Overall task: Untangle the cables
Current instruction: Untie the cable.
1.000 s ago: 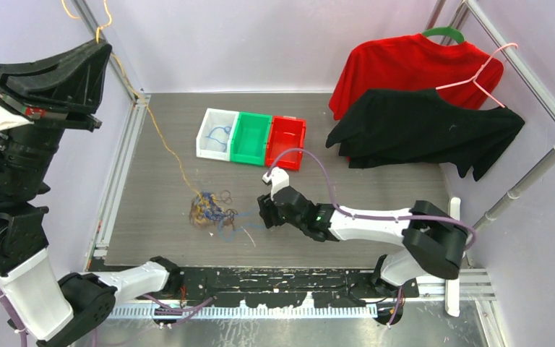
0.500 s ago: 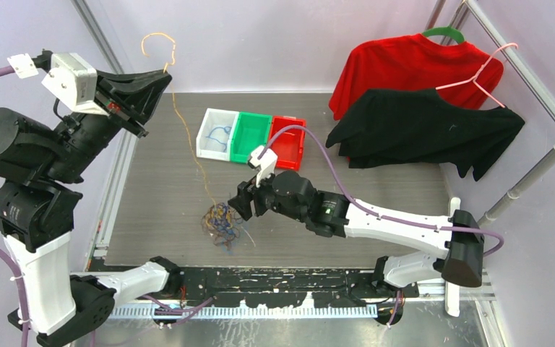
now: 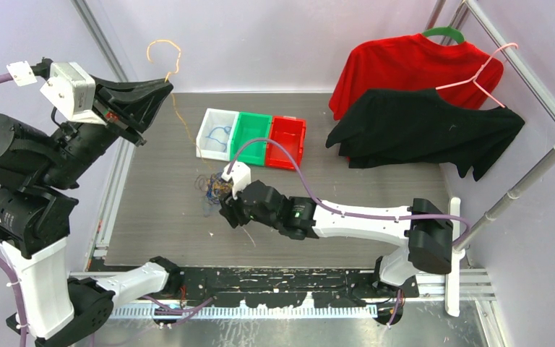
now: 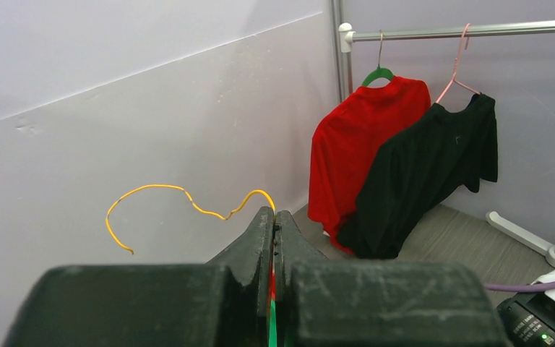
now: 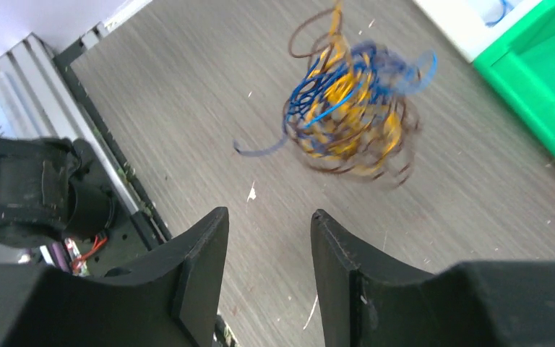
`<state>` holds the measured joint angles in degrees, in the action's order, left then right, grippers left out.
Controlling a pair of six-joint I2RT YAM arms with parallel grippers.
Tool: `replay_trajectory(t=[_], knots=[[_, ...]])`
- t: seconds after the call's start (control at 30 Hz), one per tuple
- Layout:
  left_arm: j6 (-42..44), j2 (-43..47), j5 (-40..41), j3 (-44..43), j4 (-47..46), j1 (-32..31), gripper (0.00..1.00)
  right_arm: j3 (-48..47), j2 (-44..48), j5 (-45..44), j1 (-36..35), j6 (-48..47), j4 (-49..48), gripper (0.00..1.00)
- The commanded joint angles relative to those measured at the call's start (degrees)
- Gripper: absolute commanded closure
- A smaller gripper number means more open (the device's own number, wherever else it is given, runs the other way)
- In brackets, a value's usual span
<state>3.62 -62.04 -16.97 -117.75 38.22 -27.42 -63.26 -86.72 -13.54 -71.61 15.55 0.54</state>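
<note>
Step looks like drawing the orange wire (image 4: 160, 186) out of the clump (image 5: 347, 116). Left end effector (image 4: 274, 217) is pinched tight on it up high, w/ the strand running down to the clump far below. Right end effector (image 5: 269, 217) is part open & empty, clump just ahead of its tips above the desk (image 3: 159, 217). Next, prob. right must clamp the blue/brown loops so left's pull frees the strand, not drags the lot.

cable clump (image 5: 347, 116): motion-blurred in right-wrist view, strands unresolvable | orange cable (image 4: 160, 186): run below left pincer (image 4: 274, 215) hidden by pincer body | right pincer (image 5: 267, 220): body cut off at bottom edge | green bin (image 5: 542, 79): cut at right edge
</note>
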Motion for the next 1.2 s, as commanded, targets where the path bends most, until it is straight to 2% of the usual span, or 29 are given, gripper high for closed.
replay_trajectory(t=[0.0,0.27,0.47,0.8,1.03,1.17], knots=[[-0.2,0.2,-1.9,-1.4,-1.1,-0.3,1.00,-4.6,-1.2,-2.5,1.7,-1.1,-4.0,0.49],[-1.2,-0.5,-2.9,-1.8,-1.1,-0.3,1.00,-5.9,-5.8,0.8,3.4,-1.4,-3.5,0.45],[-1.9,-1.1,-3.6,-3.3,-1.0,-0.2,1.00,-5.8,-6.8,2.6,3.3,-0.5,-4.8,0.54],[-1.9,-1.7,-4.2,-4.3,-0.9,-0.3,1.00,-3.9,-7.3,7.3,3.3,2.5,-4.8,0.60],[-2.0,-1.8,-4.6,-4.5,-0.7,-0.3,1.00,-0.1,-5.2,6.0,3.3,4.4,-5.5,0.61],[-1.8,-1.9,-4.6,-4.6,-0.3,-0.3,1.00,1.6,-3.1,1.3,3.7,4.0,-3.9,0.59]])
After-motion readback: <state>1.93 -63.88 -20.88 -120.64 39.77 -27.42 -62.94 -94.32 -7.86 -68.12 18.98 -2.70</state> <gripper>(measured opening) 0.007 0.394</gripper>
